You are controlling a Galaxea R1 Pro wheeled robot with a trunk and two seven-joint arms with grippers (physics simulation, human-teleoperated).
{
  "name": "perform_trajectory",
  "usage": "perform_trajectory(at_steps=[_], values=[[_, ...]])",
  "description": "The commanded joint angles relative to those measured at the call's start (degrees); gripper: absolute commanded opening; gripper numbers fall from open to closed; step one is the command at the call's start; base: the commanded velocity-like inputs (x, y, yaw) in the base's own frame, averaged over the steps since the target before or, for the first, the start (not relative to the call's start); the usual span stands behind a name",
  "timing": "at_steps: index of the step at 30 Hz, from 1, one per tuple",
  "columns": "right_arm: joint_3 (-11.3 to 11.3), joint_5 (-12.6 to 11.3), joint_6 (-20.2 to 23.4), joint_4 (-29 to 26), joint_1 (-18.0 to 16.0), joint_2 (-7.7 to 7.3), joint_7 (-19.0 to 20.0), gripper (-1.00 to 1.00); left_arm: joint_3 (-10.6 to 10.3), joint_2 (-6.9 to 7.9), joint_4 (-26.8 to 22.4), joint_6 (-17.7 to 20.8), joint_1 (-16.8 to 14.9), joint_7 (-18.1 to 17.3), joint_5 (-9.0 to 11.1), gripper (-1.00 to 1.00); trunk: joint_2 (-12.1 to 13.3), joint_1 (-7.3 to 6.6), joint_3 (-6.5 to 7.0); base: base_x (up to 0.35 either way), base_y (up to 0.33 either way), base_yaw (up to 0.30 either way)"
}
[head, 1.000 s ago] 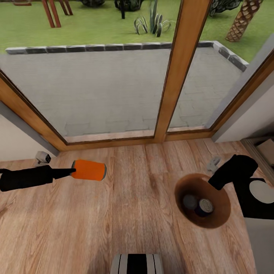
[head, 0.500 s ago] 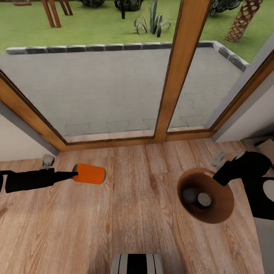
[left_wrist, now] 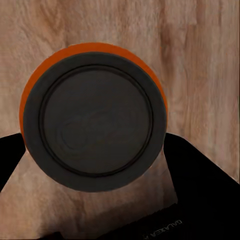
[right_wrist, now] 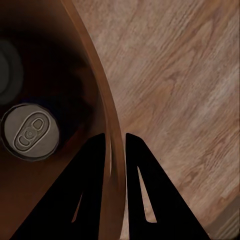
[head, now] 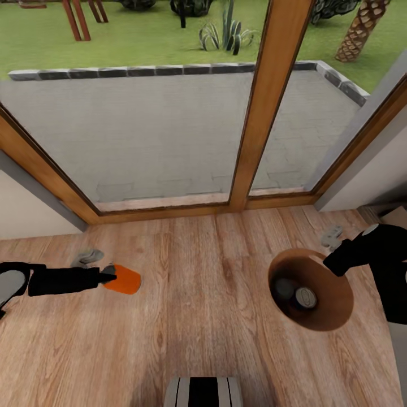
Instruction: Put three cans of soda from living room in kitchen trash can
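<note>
Orange can of soda (head: 122, 279) held by the left gripper (head: 109, 275), well apart from the tash can (head: 333, 311) and out to that bin's left in the head view, above light wood plank floor (head: 215, 339). The left wrist view looks straight onto the can's dark circular end (left_wrist: 95, 120), with a black finger (left_wrist: 200, 175) pressed against each side, so the jaws are clamped on the can. The right gripper (head: 337, 261) pinches the bin's thin wall: in the right wrist view one finger (right_wrist: 87, 180) lies inside the brown wood-toned interior and the other outside, jaws narrow on the rim (right_wrist: 112, 140). Two cans already lie in the bin; one shows its silvery top (right_wrist: 31, 131), the second (head: 282, 289) is dim and its colour cannot be made out.

Risks, judged from this pose. The orange can is tilted steeply in the grip, so release before it is over the bin's mouth would drop it onto the floor, where it could roll toward the wood-framed glass door (head: 249, 141). The bin hangs from a single pinch on one side of its rim (a weak hold); a jolt could tilt it and spill the cans inside.

Arm pose. The left arm (head: 62, 280) points down toward the floor. The right arm (head: 379, 254) reaches in from the bin's right side, angled down onto the rim.
</note>
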Motion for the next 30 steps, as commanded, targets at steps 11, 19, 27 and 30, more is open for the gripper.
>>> perform_trajectory(at_steps=[11, 19, 27, 30], values=[[-2.61, -0.17, 5.76, 1.08, 0.21, 0.29, 0.26, -1.0, -1.95, -17.02, 0.41, 0.0, -0.02, 41.96, 0.47, -1.0, 0.0, -0.01, 0.01, 0.0, 0.0, 0.0], [-9.04, -1.4, 7.9, 1.15, 4.93, 0.57, 0.26, -1.0, -8.17, -28.2, 1.13, -6.36, 2.15, 50.85, -13.62, -1.0, 0.0, -0.01, 0.01, 0.001, 0.0, 0.0], [-12.04, -4.11, 8.0, 1.12, 7.87, 0.76, 0.26, -1.0, -14.2, -29.67, 2.9, -16.44, 4.86, 51.15, -17.29, -1.0, 1.2, -0.67, 0.54, 0.005, 0.0, 0.0], [-12.11, -4.2, 8.01, 1.09, 8.87, 0.79, 0.26, -1.0, -14.62, -29.71, 3.18, -16.97, 4.94, 51.18, -17.43, -1.0, 2.4, -1.33, 1.08, 0.0, 0.0, 0.0]])
